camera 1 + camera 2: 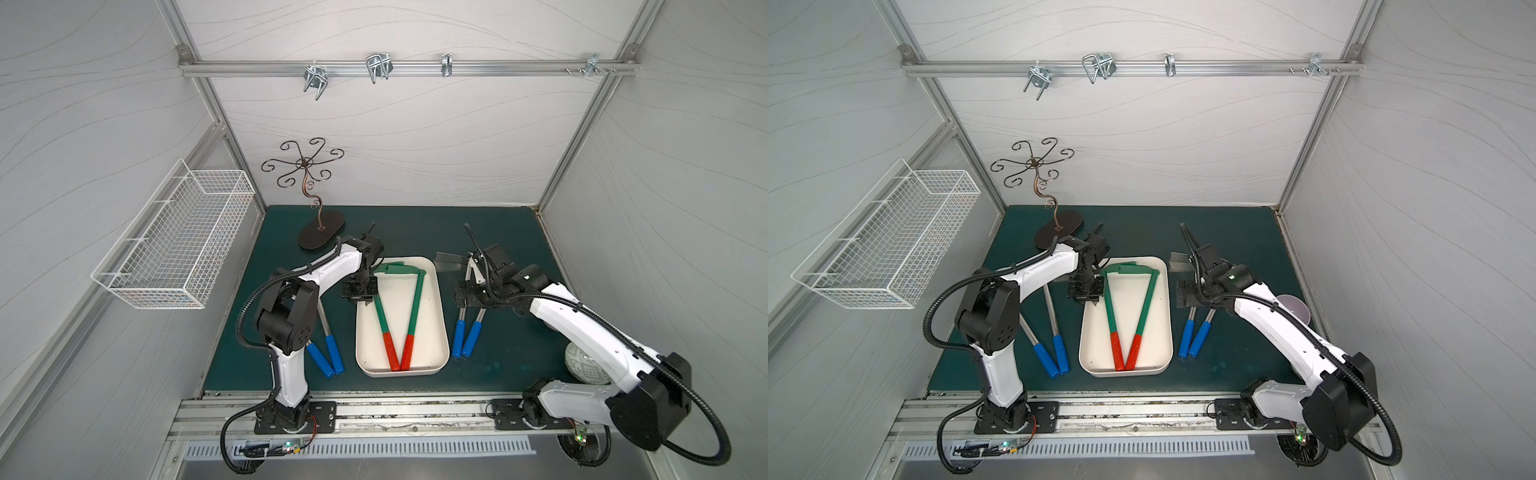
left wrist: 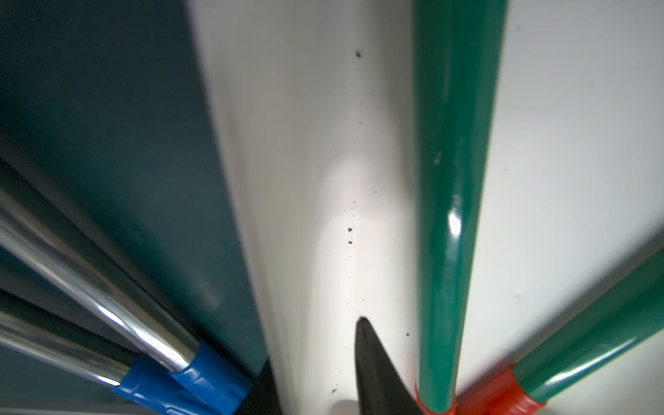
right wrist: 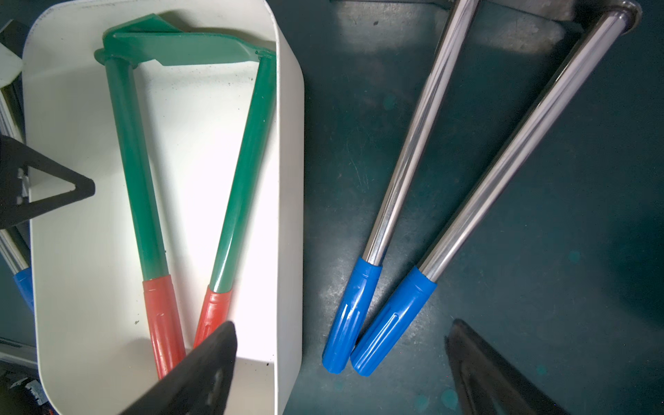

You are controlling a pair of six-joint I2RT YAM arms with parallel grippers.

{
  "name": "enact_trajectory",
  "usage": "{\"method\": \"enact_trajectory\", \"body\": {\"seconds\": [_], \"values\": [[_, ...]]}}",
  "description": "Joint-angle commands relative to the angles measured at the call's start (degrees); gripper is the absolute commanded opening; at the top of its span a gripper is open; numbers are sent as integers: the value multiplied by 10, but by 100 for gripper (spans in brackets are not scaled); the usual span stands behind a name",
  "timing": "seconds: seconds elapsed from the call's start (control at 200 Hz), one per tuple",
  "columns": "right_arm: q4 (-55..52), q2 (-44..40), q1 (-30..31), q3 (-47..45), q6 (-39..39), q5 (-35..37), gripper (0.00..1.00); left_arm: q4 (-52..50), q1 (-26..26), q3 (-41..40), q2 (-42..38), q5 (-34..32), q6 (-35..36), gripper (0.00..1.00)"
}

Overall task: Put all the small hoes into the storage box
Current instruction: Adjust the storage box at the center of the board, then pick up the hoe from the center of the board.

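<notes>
At the counter's [image 1: 415, 232] centre in both top views lies the box [image 1: 397, 291], its long axis running twelve to six. Two hoes are already inside. A green hoe [image 1: 381, 316] and a second green hoe [image 1: 415, 307] form a V, with red grips meeting at six and blades overlapping at twelve. The left fingers [image 1: 366, 303] hang over the box's rim between nine and ten, just beside the first handle. A steel pair [image 1: 334, 353] lies on the counter at eight. A second steel pair [image 1: 472, 338] lies at four, under the right fingers [image 1: 463, 297].

From the left wrist, one finger [image 2: 377, 363] shows close beside the green handle. Its partner is partly hidden, but they are slightly apart.

From the right wrist, the right fingers stand wide apart and empty above two touching blue grips.

Judged risks: if the left fingers rise while catching the handle, that hoe could lift and, through the overlapped blades, shift its neighbour. The touching, glossy steel shafts invite a double grab or a slip. Another hoe laid across the V may ride over the low rim.
</notes>
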Motion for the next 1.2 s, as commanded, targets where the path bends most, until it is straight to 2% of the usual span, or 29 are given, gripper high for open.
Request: {"method": "enact_trajectory", "body": {"seconds": [0.0, 0.105, 0.325, 0.5, 0.605, 0.735, 0.921, 1.196], "values": [[-18, 0, -18, 15, 8, -1, 92, -16, 0, 37, -17, -21, 12, 38], [-14, 3, -36, 24, -3, -8, 92, -19, 7, 45, -59, -38, 22, 43], [-1, 46, -75, 53, -8, -52, 94, 2, 40, 35, -168, -65, 58, 44], [-11, 113, -87, 92, -4, -62, 92, 63, 88, -40, -242, -77, 77, 44], [-20, 153, -94, 115, 4, -57, 84, 112, 121, -101, -276, -50, 90, 44], [-20, 196, -111, 135, 14, -57, 73, 155, 141, -156, -298, -37, 116, 44], [-28, 258, -124, 164, 15, -47, 73, 201, 147, -208, -316, -24, 132, 44], [-23, 325, -140, 197, 15, -36, 69, 219, 156, -219, -320, -10, 120, 44]]}}
